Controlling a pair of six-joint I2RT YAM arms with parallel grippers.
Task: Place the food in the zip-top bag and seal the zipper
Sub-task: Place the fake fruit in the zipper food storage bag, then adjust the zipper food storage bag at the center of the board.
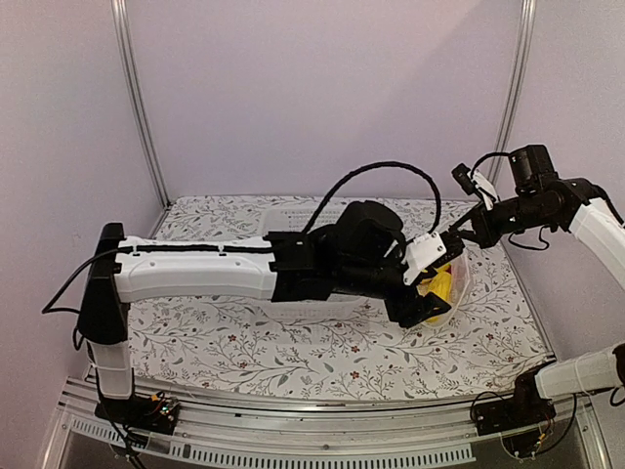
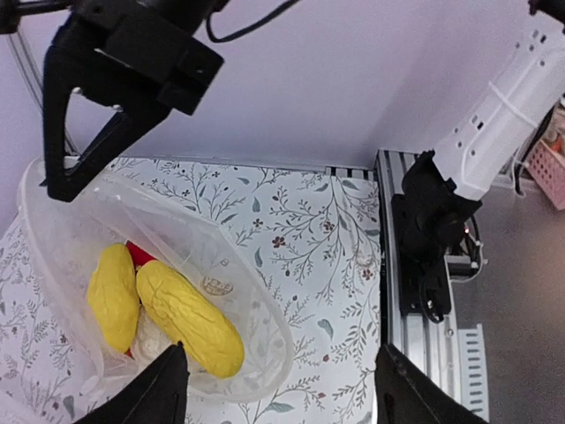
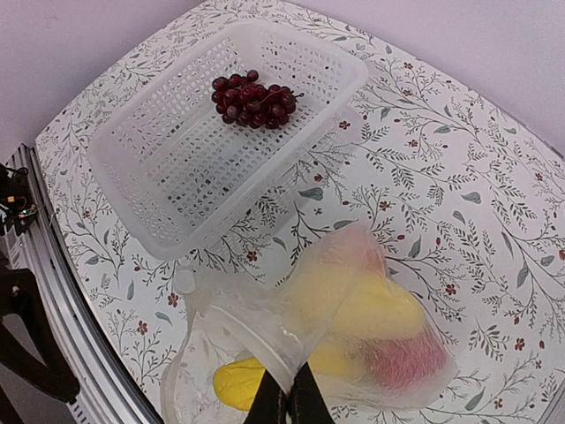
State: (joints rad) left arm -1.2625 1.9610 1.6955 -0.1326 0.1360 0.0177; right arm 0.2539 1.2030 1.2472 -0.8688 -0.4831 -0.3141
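Left pincer (image 2: 282,353): jaws stand wide apart and nothing is held. It hangs directly above the open mouth of the zip-top bag (image 2: 225,265). Two yellow pieces (image 2: 190,318) are seen side by side inside the bag, just beneath the pincer, with something red tucked behind them.

Right pincer (image 3: 284,399): closed tight on the bag's rim, by which the mouth is held up and open off the worktop (image 3: 459,185).

The grape bunch (image 3: 254,97) is noted in the white basket (image 3: 159,177), not yet bagged. From the right pincer it lies ahead, beyond the bag and well apart. Its long axis runs crosswise to that pincer's line of sight.

In the overhead view the basket is mostly hidden beneath the left forearm. The free left pincer is therefore judged the nearer, and the one to be drawn back for the grapes. The bag mouth is judged unsealed.
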